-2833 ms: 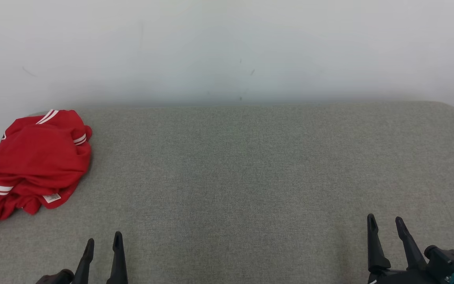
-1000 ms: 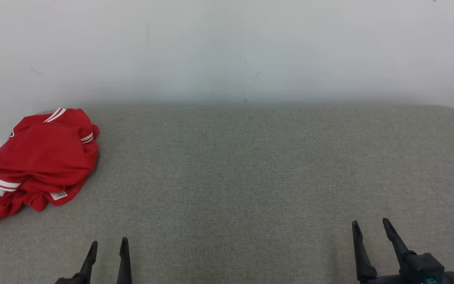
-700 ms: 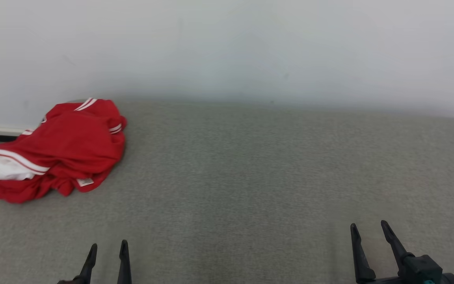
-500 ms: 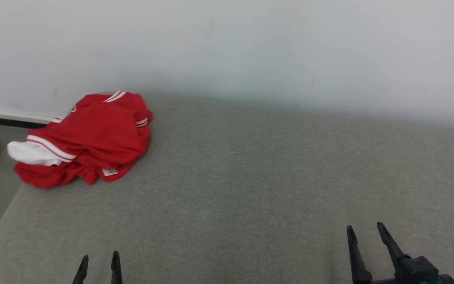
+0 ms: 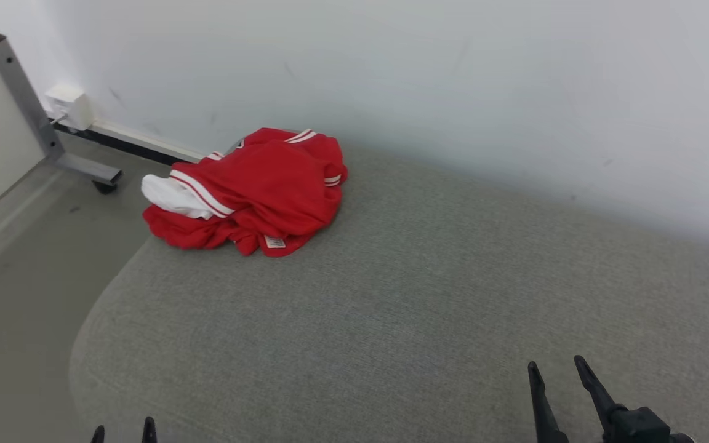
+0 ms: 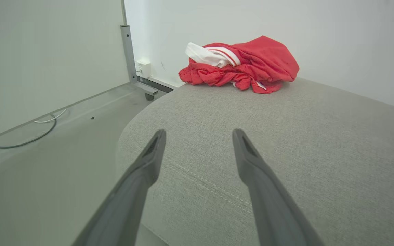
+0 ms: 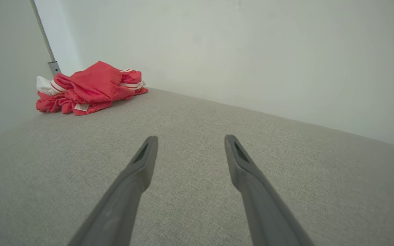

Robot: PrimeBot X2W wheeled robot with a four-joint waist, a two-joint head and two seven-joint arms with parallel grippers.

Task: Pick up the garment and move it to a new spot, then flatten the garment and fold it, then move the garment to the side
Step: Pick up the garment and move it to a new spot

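One garment (image 5: 256, 191): red with white stripes, crumpled in a heap at the far left corner of the grey padded surface (image 5: 391, 307), beside the wall (image 5: 453, 74).
Long axis: roughly left to right in the head view; its white end (image 5: 167, 195) points left, toward the floor (image 5: 16, 277).
Left end effector (image 6: 198, 135): spread wide, empty, well apart from the garment.
Right end effector (image 7: 190, 138): spread wide, empty.

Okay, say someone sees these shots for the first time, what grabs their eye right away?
The crumpled red jersey with white stripes stands out, heaped at the far left corner of the grey fabric-covered surface, close to the white wall. Nearer the camera, the left gripper and right gripper hover low over that surface, jaws open and empty.
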